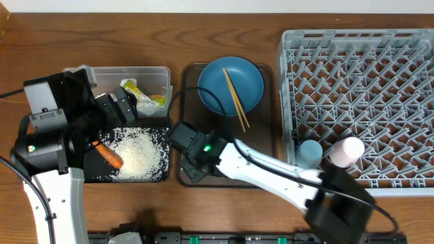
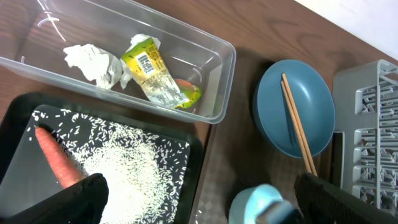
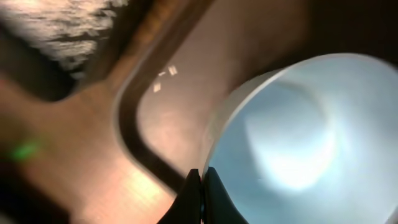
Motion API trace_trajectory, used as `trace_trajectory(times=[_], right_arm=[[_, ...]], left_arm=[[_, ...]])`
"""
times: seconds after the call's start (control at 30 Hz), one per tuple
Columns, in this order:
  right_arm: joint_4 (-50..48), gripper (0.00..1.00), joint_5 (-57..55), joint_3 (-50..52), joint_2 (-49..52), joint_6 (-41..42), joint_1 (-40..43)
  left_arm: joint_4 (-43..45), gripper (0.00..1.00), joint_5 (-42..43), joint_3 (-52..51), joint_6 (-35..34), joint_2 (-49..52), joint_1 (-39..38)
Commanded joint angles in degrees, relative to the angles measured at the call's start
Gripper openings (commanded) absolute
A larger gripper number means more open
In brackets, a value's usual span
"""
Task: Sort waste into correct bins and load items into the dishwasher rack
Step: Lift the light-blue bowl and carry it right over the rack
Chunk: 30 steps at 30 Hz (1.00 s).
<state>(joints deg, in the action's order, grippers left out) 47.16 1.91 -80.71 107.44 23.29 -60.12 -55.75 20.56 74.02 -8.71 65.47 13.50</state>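
My right gripper [image 3: 201, 180] is shut on the rim of the white-blue bowl [image 3: 298, 143] over the brown serving tray [image 1: 264, 135]; in the left wrist view the bowl [image 2: 258, 202] shows at the bottom edge. My left gripper [image 2: 199, 211] hangs open above the black tray [image 2: 18, 143], which holds rice [image 2: 124, 174] and the carrot [image 2: 56, 162]. The clear tub [image 2: 217, 93] contains crumpled paper [image 2: 93, 62] and the wrapper [image 2: 155, 74]. Two chopsticks [image 1: 235, 100] lie across the blue plate [image 1: 230, 85]. The light blue cup [image 1: 310, 152] and pink cup [image 1: 347, 150] stand in the rack [image 1: 366, 81].
A few stray rice grains [image 3: 165, 71] lie on the brown serving tray near its raised rim [image 3: 134, 146]. The right arm [image 1: 271, 173] stretches across the table's front from the rack side. The rack fills the right side.
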Motion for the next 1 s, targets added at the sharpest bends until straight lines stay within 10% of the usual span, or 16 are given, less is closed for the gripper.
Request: trace_trajectory(times=[0.0, 0.43, 0.97], right_arm=[[0.66, 0.01, 3.34, 0.09, -5.92, -0.81, -0.81], [0.94, 0.01, 18.03, 0.09, -22.91, -13.31, 8.33], [-5.64, 0.01, 41.79, 0.09, -29.77, -32.92, 51.45]], left_arm=[[-0.2, 0.98, -0.7, 0.11, 0.74, -0.31, 0.31], [-0.2, 0.98, -0.7, 0.11, 0.74, -0.31, 0.33], [-0.2, 0.98, -0.7, 0.11, 0.74, -0.31, 0.31]])
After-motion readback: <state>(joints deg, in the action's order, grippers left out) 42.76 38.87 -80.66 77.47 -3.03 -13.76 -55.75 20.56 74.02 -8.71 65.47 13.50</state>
